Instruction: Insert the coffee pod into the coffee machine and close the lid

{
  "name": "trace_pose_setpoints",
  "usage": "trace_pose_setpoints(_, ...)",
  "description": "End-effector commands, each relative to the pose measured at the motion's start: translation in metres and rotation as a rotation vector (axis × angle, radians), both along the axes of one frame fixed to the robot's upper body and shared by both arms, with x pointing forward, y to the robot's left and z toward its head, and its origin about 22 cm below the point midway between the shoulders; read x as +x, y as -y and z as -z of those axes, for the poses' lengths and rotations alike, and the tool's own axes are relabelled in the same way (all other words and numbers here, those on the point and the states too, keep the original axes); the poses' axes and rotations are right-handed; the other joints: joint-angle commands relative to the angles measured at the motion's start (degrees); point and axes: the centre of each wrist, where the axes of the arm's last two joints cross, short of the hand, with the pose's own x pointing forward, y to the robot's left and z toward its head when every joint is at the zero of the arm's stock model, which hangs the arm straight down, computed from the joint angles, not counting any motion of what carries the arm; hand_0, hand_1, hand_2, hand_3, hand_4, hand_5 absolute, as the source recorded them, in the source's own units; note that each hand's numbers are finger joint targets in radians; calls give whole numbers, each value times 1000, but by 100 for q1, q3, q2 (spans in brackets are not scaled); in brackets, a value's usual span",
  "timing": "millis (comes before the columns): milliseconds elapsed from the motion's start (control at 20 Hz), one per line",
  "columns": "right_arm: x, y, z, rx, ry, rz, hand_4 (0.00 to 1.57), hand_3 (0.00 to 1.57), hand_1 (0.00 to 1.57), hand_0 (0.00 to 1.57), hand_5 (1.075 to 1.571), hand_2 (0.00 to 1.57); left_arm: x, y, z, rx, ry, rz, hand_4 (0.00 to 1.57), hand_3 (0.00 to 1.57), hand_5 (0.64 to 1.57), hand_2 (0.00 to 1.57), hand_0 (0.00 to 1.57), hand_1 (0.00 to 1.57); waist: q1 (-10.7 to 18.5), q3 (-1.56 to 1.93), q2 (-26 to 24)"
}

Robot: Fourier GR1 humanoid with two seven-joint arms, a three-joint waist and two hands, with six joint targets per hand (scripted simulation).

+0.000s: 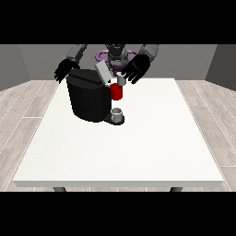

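White counter (138, 152) carries a black coffee machine (88, 99), lid (103, 72) raised, cup (117, 113) on its base. Just below and inward of the spread hand at the view's right (136, 69) sits a small grey pod (121, 80) above the red holder (116, 92). Opposite hand (65, 70) hangs spread behind the machine.

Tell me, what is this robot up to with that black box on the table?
The black box is a coffee machine on a white table, with its grey lid tilted up. The hand at the view's right is spread just above the machine's red front part, close to the open lid; whether it holds a pod cannot be told. The hand at the view's left hangs behind the machine's far corner. A small grey cup sits on the machine's base.
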Motion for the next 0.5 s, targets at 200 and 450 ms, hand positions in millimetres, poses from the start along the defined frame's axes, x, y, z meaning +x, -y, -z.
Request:
trace_pose_setpoints(200,2,10,0,7,32,5,525,0,0,0,1571,0,1,6,-10,31,23,29,511,1207,1571,1283,1229,1229,41,1,181)
trace_pose_setpoints(450,-3,3,3,41,29,7,499,0,0,0,1571,0,3,17,10,26,0,14,493,1183,1571,1253,1179,1179,-29,1,101)
